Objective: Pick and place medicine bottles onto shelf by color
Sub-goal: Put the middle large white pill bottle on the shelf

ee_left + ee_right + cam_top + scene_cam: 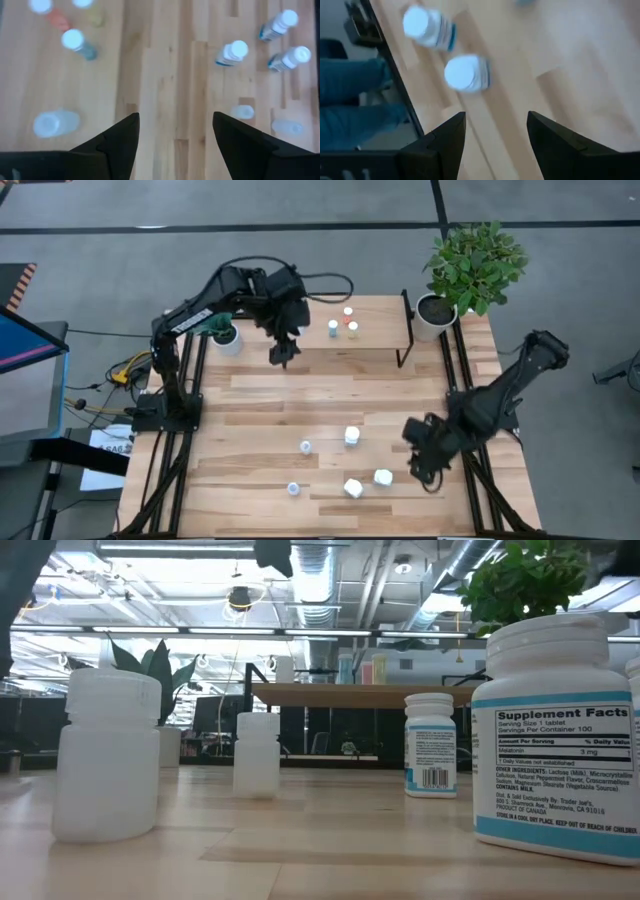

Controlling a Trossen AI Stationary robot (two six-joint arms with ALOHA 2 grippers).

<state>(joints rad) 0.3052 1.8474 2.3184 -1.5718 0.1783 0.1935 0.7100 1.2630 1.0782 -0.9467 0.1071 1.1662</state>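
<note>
Dark left gripper hangs with fingers apart, empty, beside my light-wood shelf on black legs carrying four small bottles; right gripper, also spread, hovers near five white bottles on the tabletop.

My left gripper hangs up high at the far side, fingers wide apart. My right gripper is bent low near me, open too.
</note>
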